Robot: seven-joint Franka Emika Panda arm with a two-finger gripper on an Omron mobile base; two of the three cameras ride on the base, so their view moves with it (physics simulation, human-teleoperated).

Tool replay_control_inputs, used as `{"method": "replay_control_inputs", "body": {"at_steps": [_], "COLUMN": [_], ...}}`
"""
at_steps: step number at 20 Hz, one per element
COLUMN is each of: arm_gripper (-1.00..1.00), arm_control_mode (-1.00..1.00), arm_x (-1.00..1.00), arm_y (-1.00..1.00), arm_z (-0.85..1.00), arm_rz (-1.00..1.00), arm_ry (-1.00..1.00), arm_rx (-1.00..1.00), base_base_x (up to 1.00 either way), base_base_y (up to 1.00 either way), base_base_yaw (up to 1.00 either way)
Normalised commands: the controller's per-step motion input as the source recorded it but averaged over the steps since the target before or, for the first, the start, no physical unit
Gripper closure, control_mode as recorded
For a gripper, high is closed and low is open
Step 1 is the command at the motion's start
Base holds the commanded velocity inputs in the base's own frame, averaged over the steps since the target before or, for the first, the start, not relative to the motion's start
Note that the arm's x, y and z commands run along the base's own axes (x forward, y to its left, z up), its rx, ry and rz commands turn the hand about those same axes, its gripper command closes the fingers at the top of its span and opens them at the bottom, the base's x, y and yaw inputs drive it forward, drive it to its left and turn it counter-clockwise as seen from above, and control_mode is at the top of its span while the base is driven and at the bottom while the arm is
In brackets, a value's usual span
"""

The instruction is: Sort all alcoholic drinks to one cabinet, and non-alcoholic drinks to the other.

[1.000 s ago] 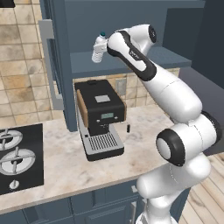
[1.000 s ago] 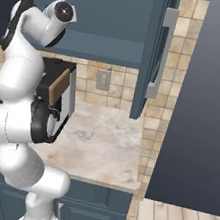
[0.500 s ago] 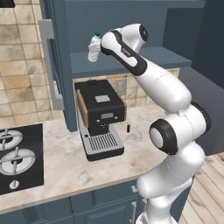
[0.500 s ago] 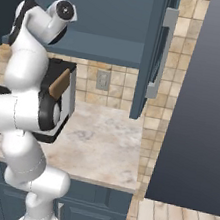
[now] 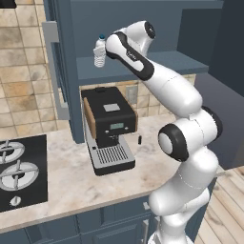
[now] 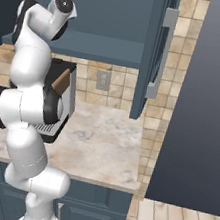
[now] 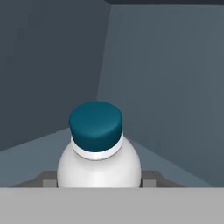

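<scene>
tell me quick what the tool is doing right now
Tool: closed on the water bottle, held upright at the open upper cabinet's shelf.

Water bottle [image 5: 99, 52] white, ribbed, teal cap; cabinet [image 5: 143, 28] dark blue; coffee machine [image 5: 109, 128] black; counter [image 5: 71, 176] beige marbled.

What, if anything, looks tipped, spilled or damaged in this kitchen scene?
Nothing stands out. The water bottle sits upright in the gripper at the open cabinet, capped, and the coffee machine stands square on the counter.
</scene>
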Motion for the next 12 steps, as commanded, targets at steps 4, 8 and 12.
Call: {"method": "replay_control_inputs", "body": {"at_steps": [4, 8, 12], "arm_gripper": [1.0, 1.0, 1.0], "arm_control_mode": [-1.0, -1.0, -1.0], "arm_x": [0.23, 0.14, 0.01], "arm_y": [0.0, 0.0, -0.01], "arm_z": [-0.29, -0.3, -0.39], "arm_rz": [0.0, 0.0, 0.0], "arm_ry": [0.0, 0.0, 0.0], "arm_rx": [-0.08, -0.03, -0.01], "base_base_x": [0.0, 0.0, 0.0], "base_base_y": [0.0, 0.0, 0.0], "base_base_yaw": [0.0, 0.0, 0.0]}}
